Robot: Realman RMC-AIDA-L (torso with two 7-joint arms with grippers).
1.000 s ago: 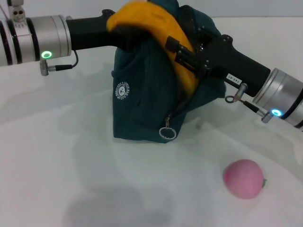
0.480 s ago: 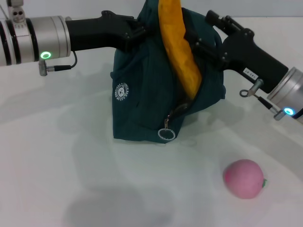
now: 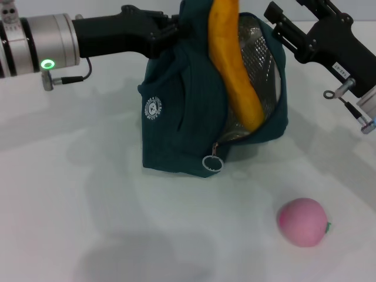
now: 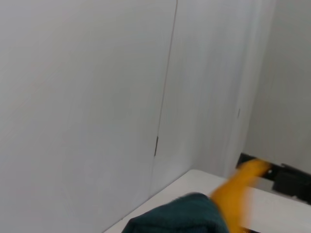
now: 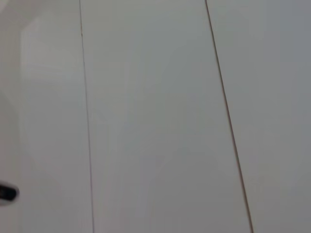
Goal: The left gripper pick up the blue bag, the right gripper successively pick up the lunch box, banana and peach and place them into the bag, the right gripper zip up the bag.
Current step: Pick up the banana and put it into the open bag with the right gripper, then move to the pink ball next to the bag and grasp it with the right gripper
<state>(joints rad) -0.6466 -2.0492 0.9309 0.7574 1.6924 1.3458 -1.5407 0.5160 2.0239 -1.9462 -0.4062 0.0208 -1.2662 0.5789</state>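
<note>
Head view: the bag (image 3: pixel 194 123) stands on the white counter (image 3: pixel 88 223), its mouth gaping to show a silvery lining (image 3: pixel 264 70). The left gripper (image 3: pixel 170 29) reaches in from the left at the bag's upper edge and is closed on the fabric there, holding the bag up. The banana (image 3: pixel 235 64) stands nearly upright in the opening, lower end against the inside of the bag, upper end running out of the top of the picture. The right gripper (image 3: pixel 279 20) sits just beside the bag's upper right rim, apart from the banana; its fingers are open. The zipper's ring pull (image 3: pixel 212 164) hangs at the front. The peach (image 3: pixel 302 221) lies on the counter, well apart from the bag. Left wrist view: bag top (image 4: pixel 182 216) and blurred banana (image 4: pixel 233 194) before a pale wall.
</note>
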